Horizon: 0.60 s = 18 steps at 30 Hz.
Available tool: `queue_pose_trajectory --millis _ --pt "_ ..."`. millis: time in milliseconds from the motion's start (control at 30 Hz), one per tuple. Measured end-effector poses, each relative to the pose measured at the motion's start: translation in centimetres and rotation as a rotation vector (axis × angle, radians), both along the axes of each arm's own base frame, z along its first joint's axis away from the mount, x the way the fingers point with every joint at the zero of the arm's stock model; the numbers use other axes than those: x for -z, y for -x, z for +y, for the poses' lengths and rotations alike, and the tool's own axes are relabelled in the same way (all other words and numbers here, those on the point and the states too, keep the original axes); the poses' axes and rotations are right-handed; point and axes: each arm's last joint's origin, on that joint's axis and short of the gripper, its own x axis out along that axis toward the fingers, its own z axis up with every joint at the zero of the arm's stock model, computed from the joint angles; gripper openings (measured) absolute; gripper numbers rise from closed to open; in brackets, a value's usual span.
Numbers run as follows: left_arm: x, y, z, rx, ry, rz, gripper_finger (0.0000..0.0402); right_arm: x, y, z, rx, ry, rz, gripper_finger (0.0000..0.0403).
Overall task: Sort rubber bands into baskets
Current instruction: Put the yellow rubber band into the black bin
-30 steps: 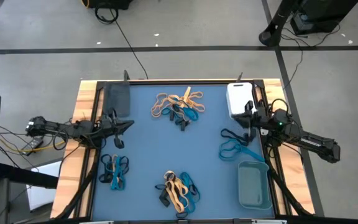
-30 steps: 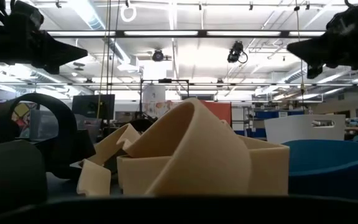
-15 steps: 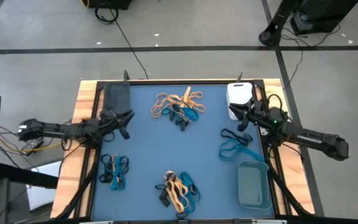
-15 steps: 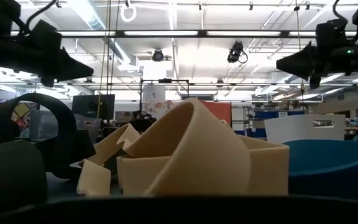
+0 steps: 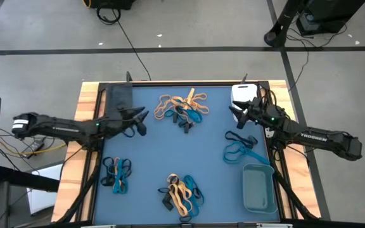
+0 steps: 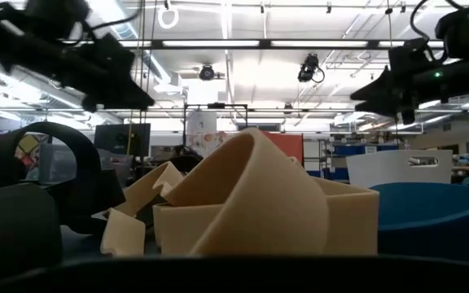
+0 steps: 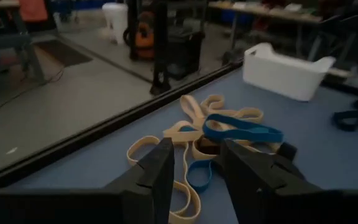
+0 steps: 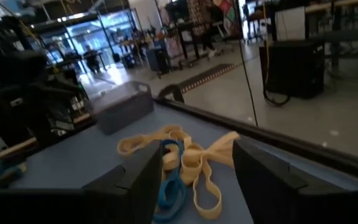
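Note:
Rubber bands lie in four heaps on the blue mat: a tan, blue and black heap (image 5: pixel 181 107) at the far middle, a blue heap (image 5: pixel 116 174) near left, a mixed heap (image 5: pixel 181 193) near middle, and blue and black bands (image 5: pixel 239 147) at the right. My left gripper (image 5: pixel 144 122) hovers open just left of the far heap (image 7: pixel 216 130), pointing at it. My right gripper (image 5: pixel 234 114) hovers open to that heap's right (image 8: pixel 179 155). The baskets are a dark one (image 5: pixel 120 100) far left, a white one (image 5: pixel 244 98) far right, and a grey-teal one (image 5: pixel 258 188) near right.
Wooden table borders (image 5: pixel 84 126) flank the mat on both sides. Black cables run along the right border beside the right arm (image 5: pixel 309 136). In the low view a tan band (image 6: pixel 243 195) fills the foreground, with both grippers high above it.
My left gripper has moved toward the table's right, nearing the far heap, and its fingers have spread apart. My right gripper has moved toward the table's left and far edge, off the white basket's near side toward the same heap, and has opened too. No rubber band has moved.

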Motion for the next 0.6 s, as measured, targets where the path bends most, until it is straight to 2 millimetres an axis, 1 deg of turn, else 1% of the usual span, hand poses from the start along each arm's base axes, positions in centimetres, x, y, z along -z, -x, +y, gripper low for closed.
queue_pose_trajectory --millis 133,300,433,600 --pt "-0.7 -2.7 1.2 -0.013 0.019 0.073 0.0137 0.5 -0.3 -0.1 0.002 -0.051 0.016 0.0211" --pt "-1.3 -5.8 3.4 0.117 0.069 0.259 0.0137 0.8 -0.5 -0.2 -0.013 -0.093 0.021 0.0201" --pt "-1.4 -7.3 6.0 0.153 0.097 0.387 0.0137 0.7 -0.5 -0.1 -0.035 -0.093 0.015 0.0193" --pt "-0.9 -8.7 9.1 0.239 0.153 0.422 0.0135 0.4 -0.6 0.0 -0.051 -0.077 -0.013 0.0187"
